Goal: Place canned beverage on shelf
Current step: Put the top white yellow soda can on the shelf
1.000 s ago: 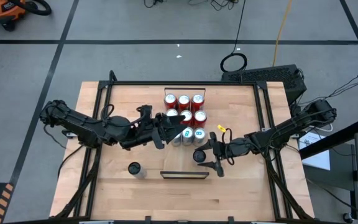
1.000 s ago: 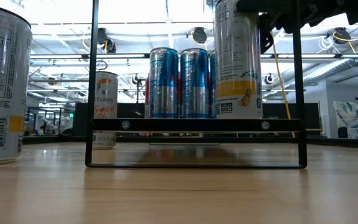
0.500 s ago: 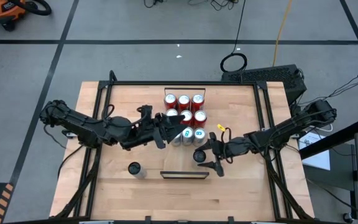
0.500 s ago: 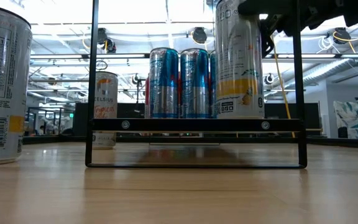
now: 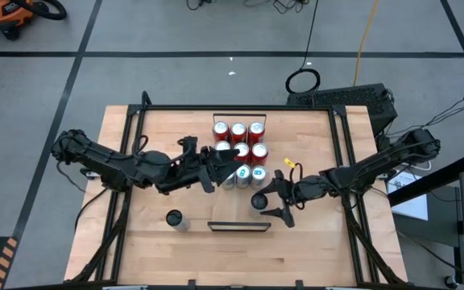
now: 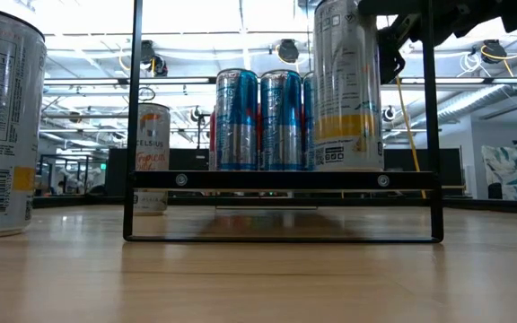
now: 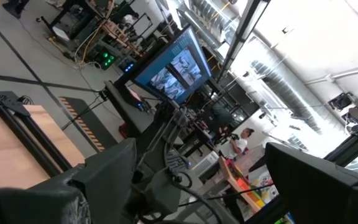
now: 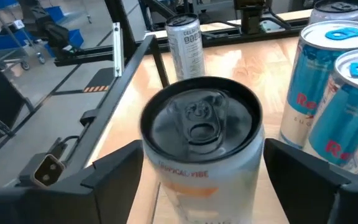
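Note:
My right gripper [image 5: 271, 205] is shut on a white-and-orange can with a dark top [image 5: 258, 201], on the shelf [image 5: 238, 226]. In the low view the can [image 6: 346, 85] stands upright on the shelf, behind its dark edge [image 6: 281, 179]. In the right wrist view the can [image 8: 199, 124] stands between my two fingers. My left gripper [image 5: 218, 167] is open and empty beside the silver-blue cans [image 5: 244, 175], which stand on the shelf. My right gripper pinches the can's upper wall [image 8: 166, 171] between its two fingers, one on each side just below the rim. The fingers come level from the table's right side. The can is upright and clear of the table, with its bottom at about the height of the shelf's edge.
Red cans [image 5: 238, 137] stand in rows behind the silver-blue ones at the table's far middle. A loose white can [image 5: 176, 218] stands left of the shelf. Another can [image 6: 3, 126] looms at the near left in the low view. Black rails [image 5: 127, 161] run along both table sides.
My right gripper has hardly moved the can, and the can stays upright and clear of the table.

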### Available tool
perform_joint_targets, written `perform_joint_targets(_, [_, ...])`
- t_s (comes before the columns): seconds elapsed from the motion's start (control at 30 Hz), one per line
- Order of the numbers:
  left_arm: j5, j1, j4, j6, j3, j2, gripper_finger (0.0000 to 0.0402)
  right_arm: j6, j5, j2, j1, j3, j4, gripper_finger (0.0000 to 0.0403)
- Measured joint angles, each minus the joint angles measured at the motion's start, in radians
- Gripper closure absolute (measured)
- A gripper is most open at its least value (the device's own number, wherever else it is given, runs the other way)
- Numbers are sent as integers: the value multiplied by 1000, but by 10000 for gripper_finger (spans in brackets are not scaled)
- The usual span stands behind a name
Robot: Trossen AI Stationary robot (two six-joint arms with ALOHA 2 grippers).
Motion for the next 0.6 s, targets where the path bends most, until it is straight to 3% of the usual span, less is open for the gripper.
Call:
perform_joint_targets(0.37, [0,0,-24,1,0,0,43,-16,-5,0,0,0,2,100])
perform_joint_targets(0.6, [0,0,-23,2,0,0,43,-57,-30,0,0,0,19,152])
